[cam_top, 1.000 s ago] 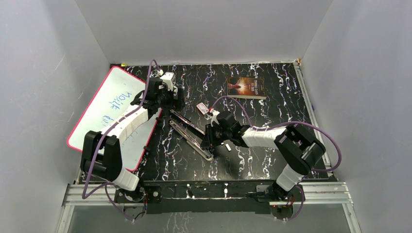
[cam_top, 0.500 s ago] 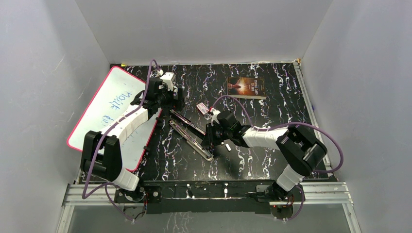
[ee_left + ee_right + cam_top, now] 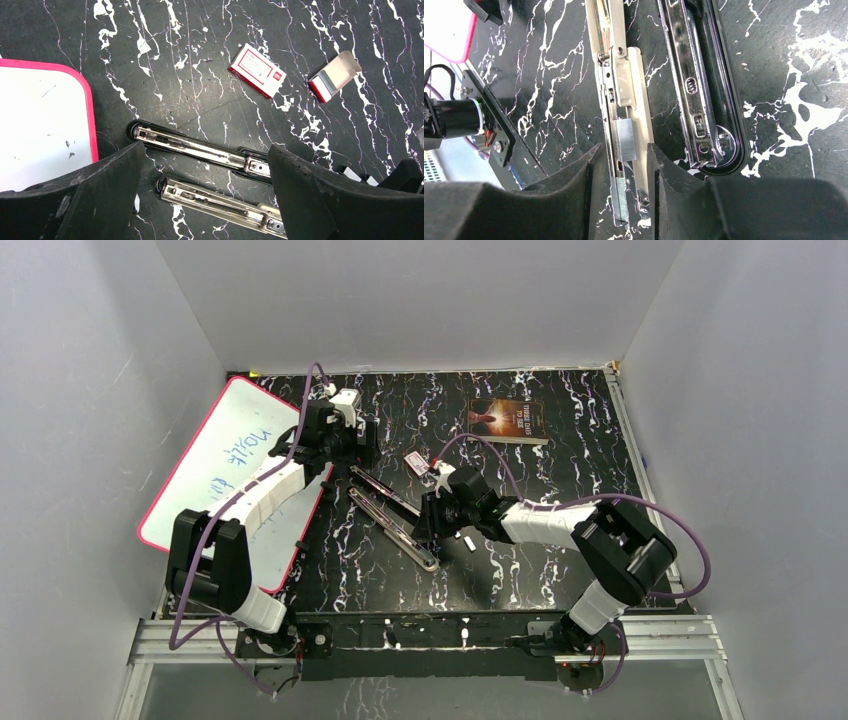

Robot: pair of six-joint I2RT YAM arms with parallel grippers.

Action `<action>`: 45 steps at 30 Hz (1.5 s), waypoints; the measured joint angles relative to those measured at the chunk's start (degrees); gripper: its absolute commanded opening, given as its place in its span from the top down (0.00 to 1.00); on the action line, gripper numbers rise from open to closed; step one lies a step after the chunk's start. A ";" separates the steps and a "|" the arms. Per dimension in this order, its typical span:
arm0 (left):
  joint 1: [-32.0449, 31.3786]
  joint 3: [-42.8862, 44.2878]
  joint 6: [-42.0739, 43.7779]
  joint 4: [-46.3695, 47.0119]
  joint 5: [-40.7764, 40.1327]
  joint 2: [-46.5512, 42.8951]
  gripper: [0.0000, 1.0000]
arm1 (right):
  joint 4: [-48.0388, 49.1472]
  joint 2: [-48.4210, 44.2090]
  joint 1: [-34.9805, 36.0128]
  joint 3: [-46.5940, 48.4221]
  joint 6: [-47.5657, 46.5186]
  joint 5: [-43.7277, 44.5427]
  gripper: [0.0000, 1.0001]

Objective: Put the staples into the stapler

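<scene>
Two staplers lie opened flat on the black marbled table, side by side. In the right wrist view a short silvery staple strip (image 3: 625, 140) lies slightly askew on the magazine rail (image 3: 616, 95), and a second strip (image 3: 620, 200) sits in the channel nearer the rail's end. My right gripper (image 3: 625, 156) (image 3: 428, 528) is just over that rail with its jaws a narrow gap apart, one on each side, holding nothing. My left gripper (image 3: 206, 150) (image 3: 350, 462) is wide open above the far ends of both staplers (image 3: 200, 147).
A closed red-and-white staple box (image 3: 256, 70) and an open one (image 3: 334, 76) lie beyond the staplers. A pink-rimmed whiteboard (image 3: 225, 465) lies at the left and a dark book (image 3: 507, 420) at the back. A small white piece (image 3: 466, 540) lies beside my right gripper.
My right gripper has opened slightly. The left arm and the staplers have not moved.
</scene>
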 measured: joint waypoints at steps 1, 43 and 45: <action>0.00 0.00 0.00 -0.02 0.00 0.00 0.08 | 0.00 0.00 -0.02 0.00 0.00 -0.02 0.55; 0.00 0.00 0.02 -0.15 -0.02 0.00 0.08 | 1.44 2.62 -0.02 0.00 2.36 -3.02 0.75; 0.00 0.00 0.02 -0.15 -0.02 0.00 0.08 | 1.44 2.62 -0.02 0.00 2.36 -2.99 0.76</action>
